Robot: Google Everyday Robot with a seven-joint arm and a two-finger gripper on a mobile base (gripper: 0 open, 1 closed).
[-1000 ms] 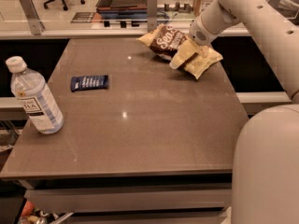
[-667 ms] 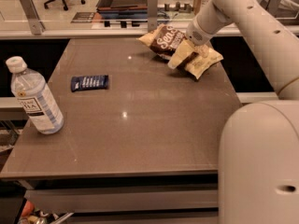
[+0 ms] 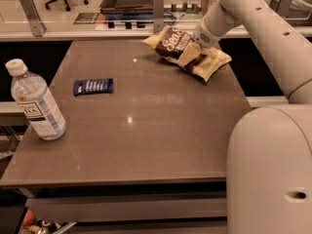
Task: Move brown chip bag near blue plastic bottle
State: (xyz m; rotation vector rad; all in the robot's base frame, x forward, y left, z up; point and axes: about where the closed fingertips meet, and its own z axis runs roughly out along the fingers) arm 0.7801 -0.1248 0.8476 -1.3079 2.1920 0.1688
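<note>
Shifted slightly left since the earlier frame: gripper [image 3: 191, 55], closing on the brown chip bag [image 3: 170, 43] at the table's [image 3: 146, 145] far right, well apart from the upright blue plastic bottle [image 3: 36, 104] near left, bar wrapper [image 3: 93, 86] lying between.

"Sea" on chip bag [image 3: 171, 45] at jaws

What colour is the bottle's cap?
White cap on the blue plastic bottle, camera view. The end effector is at the brown chip bag.
</note>
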